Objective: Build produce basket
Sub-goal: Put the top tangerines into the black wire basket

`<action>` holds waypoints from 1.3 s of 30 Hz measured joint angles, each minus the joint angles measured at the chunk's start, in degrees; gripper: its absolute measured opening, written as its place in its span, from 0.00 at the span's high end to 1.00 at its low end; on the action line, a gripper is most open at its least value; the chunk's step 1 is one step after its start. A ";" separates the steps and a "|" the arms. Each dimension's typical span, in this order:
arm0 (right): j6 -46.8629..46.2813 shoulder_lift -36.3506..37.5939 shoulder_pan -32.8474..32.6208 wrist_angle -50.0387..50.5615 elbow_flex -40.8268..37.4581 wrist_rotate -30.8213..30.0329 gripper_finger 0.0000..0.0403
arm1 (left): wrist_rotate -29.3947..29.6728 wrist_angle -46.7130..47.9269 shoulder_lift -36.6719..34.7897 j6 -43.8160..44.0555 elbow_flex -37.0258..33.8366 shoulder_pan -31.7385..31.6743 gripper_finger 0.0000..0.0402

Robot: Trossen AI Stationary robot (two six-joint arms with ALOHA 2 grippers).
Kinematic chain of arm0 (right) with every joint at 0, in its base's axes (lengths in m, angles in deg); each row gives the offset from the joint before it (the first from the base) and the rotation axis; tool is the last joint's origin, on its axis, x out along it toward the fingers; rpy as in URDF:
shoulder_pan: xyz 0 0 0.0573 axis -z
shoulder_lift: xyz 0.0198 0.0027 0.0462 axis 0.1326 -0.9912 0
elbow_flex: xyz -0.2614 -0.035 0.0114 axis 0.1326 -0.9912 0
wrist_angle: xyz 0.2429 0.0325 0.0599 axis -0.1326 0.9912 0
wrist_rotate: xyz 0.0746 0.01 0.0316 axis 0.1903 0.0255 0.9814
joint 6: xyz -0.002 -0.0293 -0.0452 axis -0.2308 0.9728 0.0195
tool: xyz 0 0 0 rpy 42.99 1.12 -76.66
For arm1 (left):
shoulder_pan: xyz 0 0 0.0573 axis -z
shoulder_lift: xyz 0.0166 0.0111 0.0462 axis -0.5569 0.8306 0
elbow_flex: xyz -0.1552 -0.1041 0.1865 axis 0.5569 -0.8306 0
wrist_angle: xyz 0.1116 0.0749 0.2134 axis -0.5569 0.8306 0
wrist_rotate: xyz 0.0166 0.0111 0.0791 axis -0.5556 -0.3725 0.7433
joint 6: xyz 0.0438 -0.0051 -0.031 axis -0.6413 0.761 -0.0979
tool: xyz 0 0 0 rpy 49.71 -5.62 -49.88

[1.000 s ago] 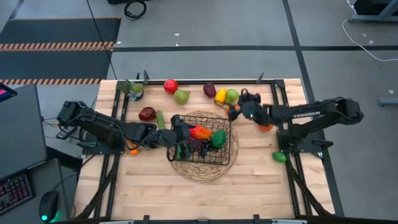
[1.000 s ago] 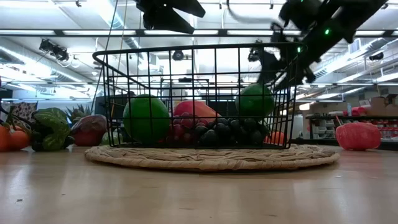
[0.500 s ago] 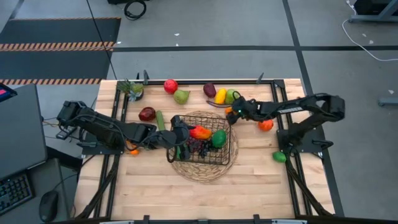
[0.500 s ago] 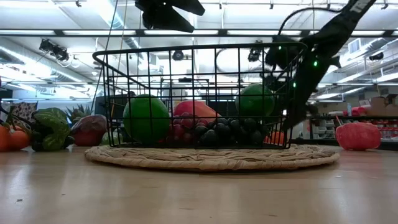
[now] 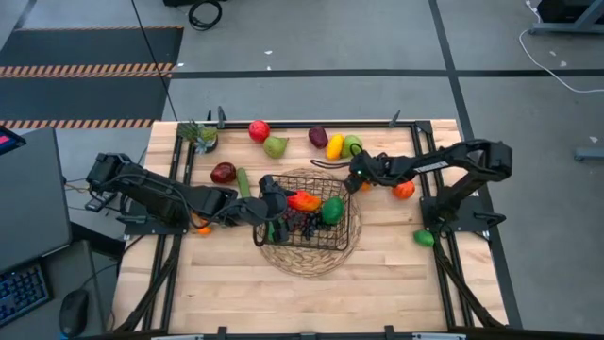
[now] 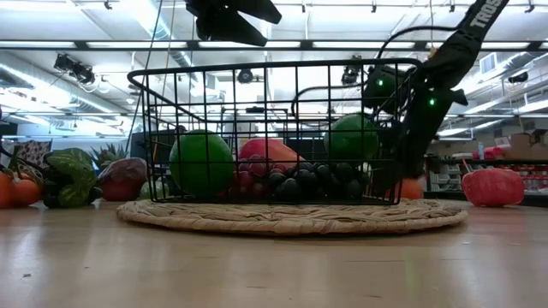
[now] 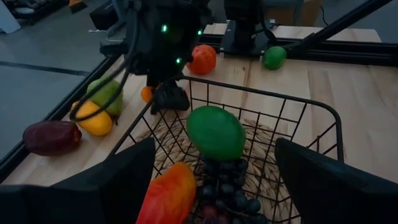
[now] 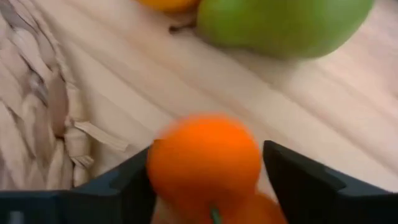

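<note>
The black wire basket (image 5: pixel 283 181) stands on a round wicker mat (image 5: pixel 310 257). It holds a red-orange mango (image 5: pixel 304 200), dark grapes (image 5: pixel 300 222) and a green fruit (image 5: pixel 332 210). My left gripper (image 5: pixel 274 203) hangs open and empty above the basket's left wall. My right gripper (image 5: pixel 359 179) is low at the table by the basket's far right corner. It is open, with one finger on either side of a small orange (image 8: pixel 205 158) that lies on the table. I cannot tell whether the fingers touch it.
Loose produce lies along the far edge: a red apple (image 5: pixel 259 130), green pears (image 5: pixel 275 146) (image 5: pixel 351 144), a plum (image 5: pixel 318 137) and a lemon (image 5: pixel 334 144). A dark red apple (image 5: pixel 224 173) and a cucumber (image 5: pixel 243 181) lie left of the basket. Another orange (image 5: pixel 404 189) and a green fruit (image 5: pixel 424 238) lie at the right. A potted plant (image 5: pixel 200 135) stands far left.
My right gripper has come down from above the basket's height to the table and moved a little toward the table's near edge. It now stands over the small orange beside the basket. The basket and its contents have stayed put.
</note>
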 joint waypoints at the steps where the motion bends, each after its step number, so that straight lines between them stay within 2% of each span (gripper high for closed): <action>1: 0.41 1.00 0.00 0.26 0.00 -0.04 0.40 | 0.00 0.00 0.00 0.01 0.00 0.00 0.16; 5: 1.88 4.95 0.02 2.24 0.00 -0.43 0.57 | -0.02 -0.01 0.00 0.00 -0.01 0.02 0.16; 13: 3.58 14.01 -0.10 5.36 0.02 -0.81 0.58 | -0.02 -0.04 0.00 0.01 0.00 0.02 0.16; 19: 4.34 23.36 -1.58 3.25 0.39 -1.53 0.58 | 0.00 -0.08 0.00 0.01 0.00 0.02 0.16; 26: 10.42 30.31 -9.83 -12.41 1.82 0.94 0.58 | 0.00 -0.11 0.00 -0.47 0.00 0.02 0.16; 32: 12.21 27.38 -19.16 -27.58 1.97 3.11 0.58 | 0.00 -0.11 0.00 -0.47 0.00 0.02 0.16; 36: 13.18 20.90 -24.02 -31.97 1.97 -0.58 0.58 | 0.00 -0.11 0.00 -0.45 0.00 -0.15 0.16; 39: 13.02 15.67 -25.88 -35.01 1.92 -1.04 0.57 | -0.02 -0.14 0.00 -0.78 0.00 -0.42 0.16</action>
